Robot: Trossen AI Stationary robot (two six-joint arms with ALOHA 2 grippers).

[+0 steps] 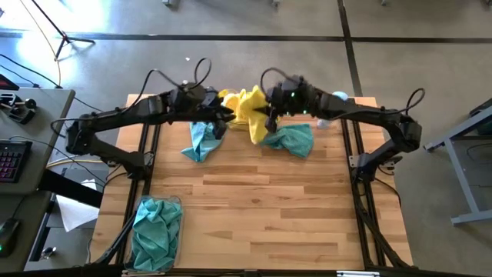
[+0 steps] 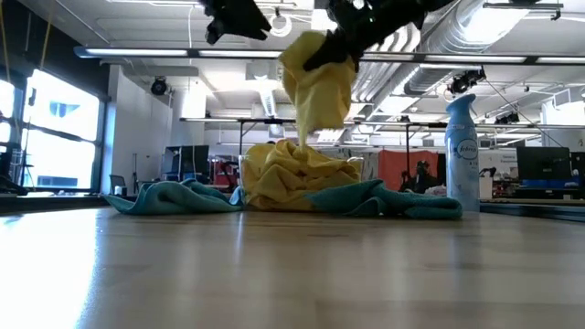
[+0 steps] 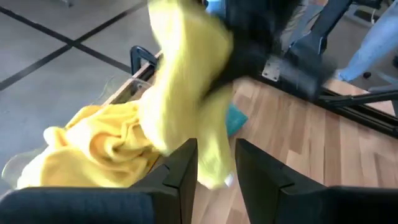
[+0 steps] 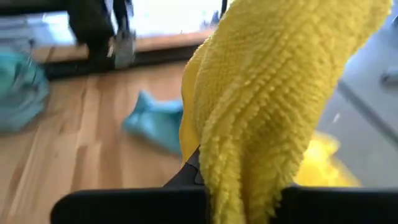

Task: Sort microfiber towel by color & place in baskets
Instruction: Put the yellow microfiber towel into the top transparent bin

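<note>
**Yellow towel hanging from the right gripper at the far edge of the table**

The right gripper [image 1: 270, 117] is up off the table near the far edge, its jaws pinched on a yellow towel [image 2: 317, 82] that hangs down from it in a long fold. From the right wrist view the cloth [image 4: 273, 106] fills most of the frame and drapes over the fingers. Directly under the hanging towel sits a heap of yellow towels [image 2: 297, 178]; from the left wrist view they seem to lie in a clear basket [image 3: 15, 165], though its rim is faint and hard to trace.

The left gripper [image 1: 224, 117] is raised just beside the hanging towel, on its left. Its two fingers [image 3: 183, 165] stand slightly apart with nothing clamped between them; the yellow cloth hangs beyond the gap.

Two teal towels lie loose on the wooden table [image 1: 269, 208]: one [image 1: 201, 140] below the left gripper, the other [image 1: 292, 140] below the right gripper, both just beside the yellow heap. At the near left corner a second clear basket [image 1: 177, 206] holds more teal towels [image 1: 156, 231]. A white-and-blue spray bottle [image 2: 462, 155] stands upright at the far right, behind the teal cloth on that side.
</note>
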